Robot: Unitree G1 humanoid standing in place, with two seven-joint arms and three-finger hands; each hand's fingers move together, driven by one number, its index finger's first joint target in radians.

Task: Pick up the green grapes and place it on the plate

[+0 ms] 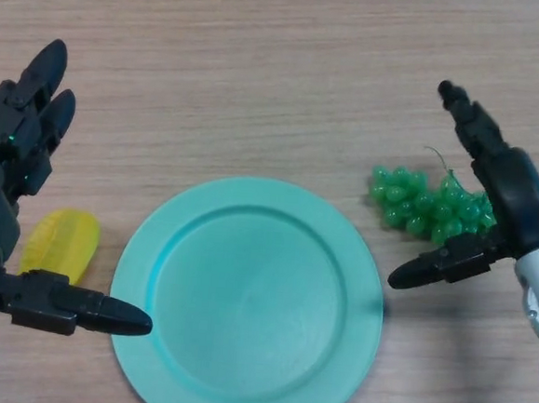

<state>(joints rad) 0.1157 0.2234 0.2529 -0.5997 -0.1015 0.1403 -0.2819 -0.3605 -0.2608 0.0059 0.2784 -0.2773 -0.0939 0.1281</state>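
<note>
Green grapes (428,206) between open right hand (517,198) fingers (468,114).

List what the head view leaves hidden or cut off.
- Grapes: right end hidden behind the right hand; contact cannot be told.
- Yellow fruit: lower part covered by the left hand.
- Plate: near rim cut off by the bottom edge.
- Both arms: cut off by the side edges.

The head camera is looking steeply down, close above the wooden table (262,61). Both hands are entering from the sides, framing the teal plate (247,298)
</note>
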